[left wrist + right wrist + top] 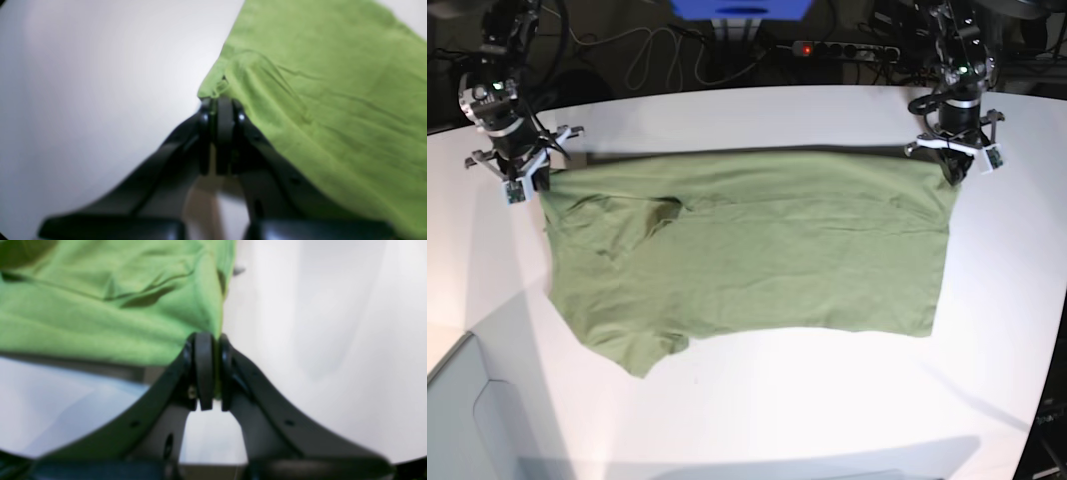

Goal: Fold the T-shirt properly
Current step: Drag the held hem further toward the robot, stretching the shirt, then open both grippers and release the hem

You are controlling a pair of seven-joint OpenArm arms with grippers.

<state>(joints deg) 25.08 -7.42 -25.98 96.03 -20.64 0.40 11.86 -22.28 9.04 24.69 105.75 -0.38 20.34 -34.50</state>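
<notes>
Nearest in the base view is bare white counter [827, 400], and beyond it the near hem of the T-shirt [747, 260], which lies spread across the middle with its long axis running left to right, a sleeve poking toward the near left. The cloth looks already doubled once, its far edge drawn in a fairly straight line between the two arms. At the far left corner of that edge the right gripper [525, 180] has its fingers [203, 370] pressed together on a thin pinch of green fabric, as the right wrist view shows, with the cloth's whole far edge held well up off the counter. At the far right corner the left gripper [954, 160] does the same: in the left wrist view its fingers [224, 133] are closed on the bunched corner, fabric fanning away from them. So the whole garment lies on the near side of both grippers, each arm holding its own end, neither nearer than the other. The next fold would probably need both corners carried toward the near hem together, kept level so the edge stays taut and square.
</notes>
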